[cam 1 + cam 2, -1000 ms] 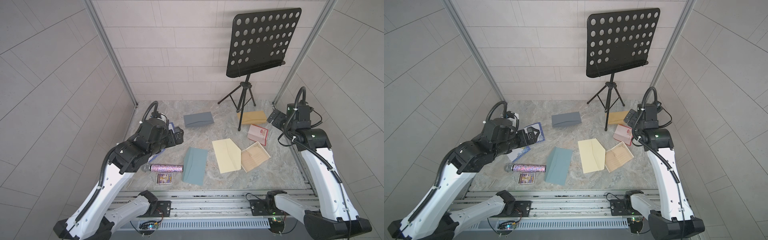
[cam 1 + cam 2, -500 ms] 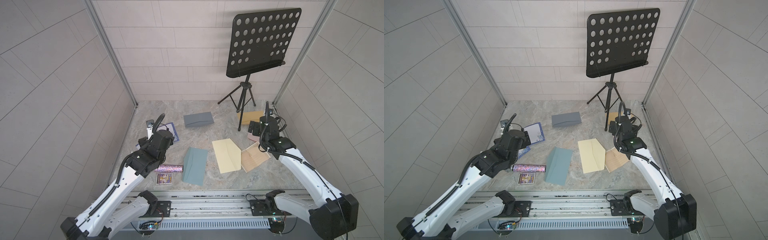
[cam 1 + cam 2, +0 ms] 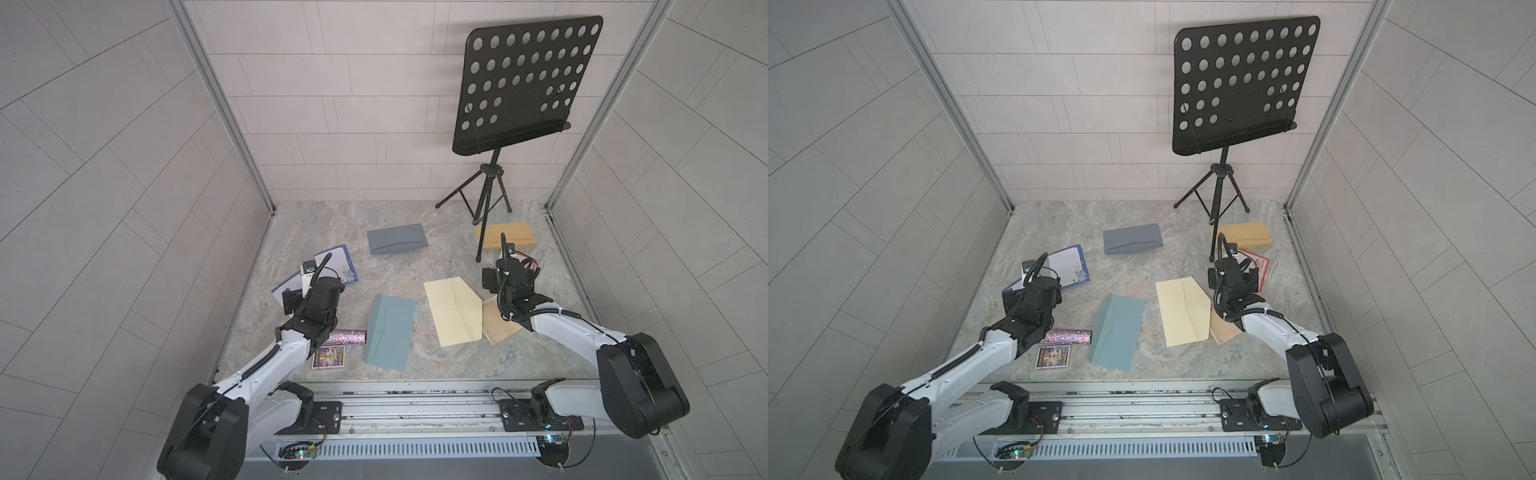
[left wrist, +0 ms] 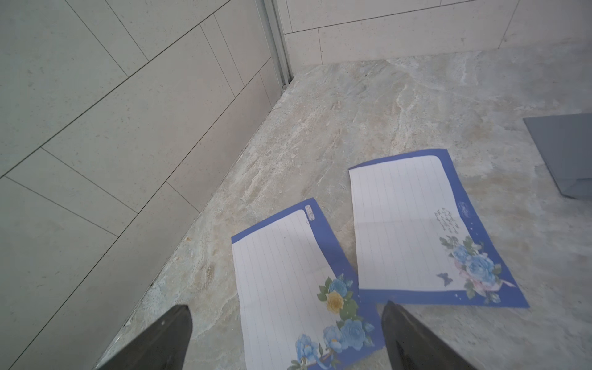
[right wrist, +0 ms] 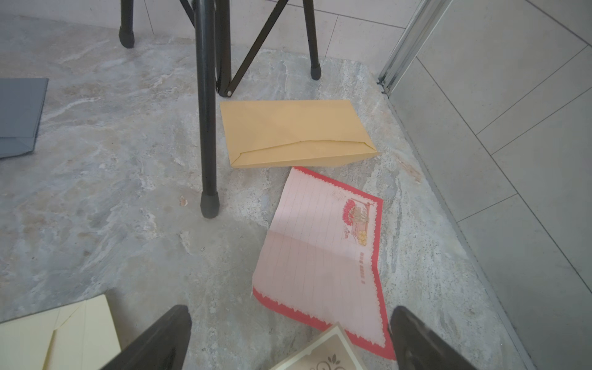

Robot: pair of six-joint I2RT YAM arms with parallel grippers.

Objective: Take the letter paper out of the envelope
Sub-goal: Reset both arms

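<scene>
On the marbled grey desk (image 3: 332, 216), four flat envelopes show in both top views. A cream paper envelope (image 3: 453, 309) lies at the centre, with a teal paper envelope (image 3: 390, 330) just left of it and a grey paper envelope (image 3: 397, 238) above them. A tan-orange paper envelope (image 3: 515, 235) sits at the upper right, by a leg of the black perforated music stand (image 3: 523, 83). Whether any envelope holds paper cannot be told. The left fingers (image 4: 153, 342) stand wide apart and empty over two blue-bordered floral letter sheets (image 4: 400, 224) at the left. The right fingers (image 5: 423, 342) are likewise spread and empty above a pink lined letter sheet with a red scalloped border (image 5: 320, 256). Near them, a beige patterned sheet (image 3: 496, 330) touches the cream envelope's right edge. A glittery tube (image 3: 347, 336) and a small picture card (image 3: 328, 357) lie at the lower left.
</scene>
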